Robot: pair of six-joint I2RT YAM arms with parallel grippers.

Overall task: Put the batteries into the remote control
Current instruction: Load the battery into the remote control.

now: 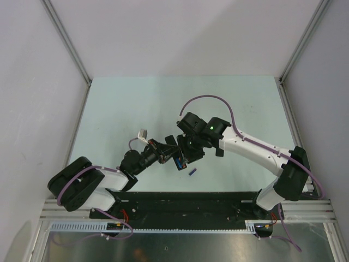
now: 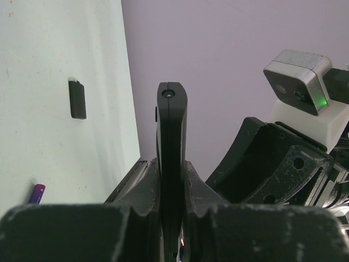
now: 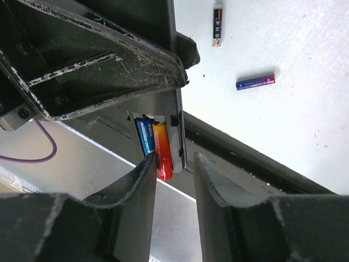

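My left gripper (image 2: 172, 164) is shut on the remote control (image 2: 172, 125), a slim black bar held edge-on above the table. In the right wrist view its open battery bay (image 3: 175, 143) holds a blue battery (image 3: 144, 136) and a red-orange battery (image 3: 162, 152) whose lower end sticks out. My right gripper (image 3: 174, 158) is open just below the bay, its left finger (image 3: 144, 180) beside the red-orange battery, nothing between the jaws. Another blue-purple battery (image 3: 255, 82) lies on the table (image 1: 192, 173). From above, both grippers meet at the table's middle (image 1: 182, 154).
A dark battery (image 3: 217, 23) lies on the table beyond the blue-purple one. A small black rectangular plate (image 2: 78, 99) lies flat on the table to the right of the grippers. The black rail (image 1: 185, 202) with the arm bases runs along the near edge. Grey walls stand on three sides.
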